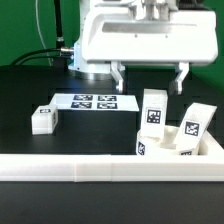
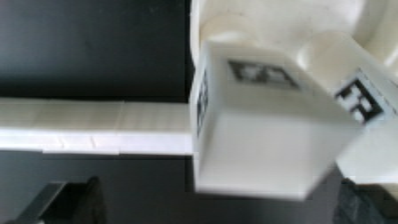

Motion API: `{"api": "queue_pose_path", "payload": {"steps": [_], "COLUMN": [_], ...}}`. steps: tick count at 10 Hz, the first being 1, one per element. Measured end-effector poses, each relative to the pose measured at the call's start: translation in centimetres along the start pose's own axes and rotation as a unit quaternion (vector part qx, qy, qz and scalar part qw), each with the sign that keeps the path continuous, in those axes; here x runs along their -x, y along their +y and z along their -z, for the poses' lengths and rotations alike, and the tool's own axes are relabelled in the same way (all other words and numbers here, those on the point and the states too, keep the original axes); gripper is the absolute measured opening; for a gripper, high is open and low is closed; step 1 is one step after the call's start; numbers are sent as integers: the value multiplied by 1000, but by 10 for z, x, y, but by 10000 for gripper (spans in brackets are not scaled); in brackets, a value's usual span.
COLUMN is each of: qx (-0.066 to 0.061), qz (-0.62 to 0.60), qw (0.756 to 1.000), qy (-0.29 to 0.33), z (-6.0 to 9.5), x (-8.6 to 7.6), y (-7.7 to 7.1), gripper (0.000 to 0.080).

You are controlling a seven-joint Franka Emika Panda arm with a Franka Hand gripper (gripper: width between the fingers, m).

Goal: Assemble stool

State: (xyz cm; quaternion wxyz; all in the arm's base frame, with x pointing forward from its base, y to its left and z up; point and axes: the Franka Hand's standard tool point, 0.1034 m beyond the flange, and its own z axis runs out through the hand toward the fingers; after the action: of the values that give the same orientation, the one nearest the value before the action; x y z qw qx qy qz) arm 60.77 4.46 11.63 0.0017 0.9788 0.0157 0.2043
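1. Exterior view: we see the gripper (image 1: 150,84) hanging with its two fingers spread wide and nothing between them, above the parts crowded into the rail's corner.
2. We take the rail (image 1: 90,170) as our landmark. An upright leg (image 1: 152,110) stands just inside the corner where the rail's long run meets its short arm. A tilted leg (image 1: 195,122) leans beside it, nearer the short arm.
3. Lower in that corner, close against the long run, we see more tagged white parts (image 1: 148,147). We take them to belong to the seat.
4. A lone leg (image 1: 44,118) lies well away from the corner, behind the far end of the long run. The marker board (image 1: 90,101) lies flat behind the middle of the run.
5. In the wrist view, one tagged white block (image 2: 267,110) fills most of the frame, with the rail running across beyond it. We take the block for the upright leg, directly under the open fingers.
6. We judge the task well under way. Two legs stand set into the seat, only the lone leg lies loose, and nothing is grasped now. The joining of the lone leg appears to be ahead.
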Motion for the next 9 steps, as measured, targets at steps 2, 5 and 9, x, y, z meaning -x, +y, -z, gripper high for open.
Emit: {"api": "queue_pose_path", "payload": {"steps": [2, 5, 9], "qx": [-1, -3, -17], "qz": [5, -2, -44], "qw": [1000, 1000, 993], "qy": [-1, -17, -109], "z": [5, 3, 1], "x": [-5, -1, 6], "y": [2, 1, 1], "gripper": [648, 648, 648]}}
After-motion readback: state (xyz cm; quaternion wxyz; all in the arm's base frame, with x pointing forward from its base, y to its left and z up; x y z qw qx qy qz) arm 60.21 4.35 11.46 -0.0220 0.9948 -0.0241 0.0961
